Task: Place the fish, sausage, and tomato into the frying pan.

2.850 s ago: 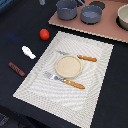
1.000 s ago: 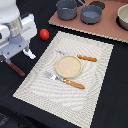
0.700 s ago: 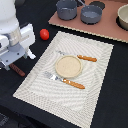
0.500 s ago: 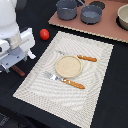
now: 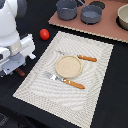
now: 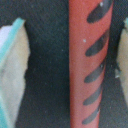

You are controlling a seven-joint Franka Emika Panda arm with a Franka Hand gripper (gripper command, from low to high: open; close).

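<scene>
black tabletop (image 5: pixel 107 90) carries striped placemat (image 5: pixel 67 70) with tan plate (image 5: pixel 68 66). tool (image 5: pixel 14 70) low at exterior view's left edge, jaws spread apart, straddling sausage (image 6: pixel 87 65); pads (image 6: pixel 12 75) clear of it on both sides, not gripping. tomato (image 5: pixel 44 34) near, beyond tool. frying pan (image 5: pixel 91 14) well apart, on brown board (image 5: pixel 107 27) beside pot (image 5: pixel 66 8). fish partly visible.

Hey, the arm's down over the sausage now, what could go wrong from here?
1. In the wrist view the sausage lies between the fingers, with a gap on each side. As a round rod it may roll or twist as they close.
2. The frying pan is far across the table, beside the pot; a weak grip could drop it on the way.
</scene>
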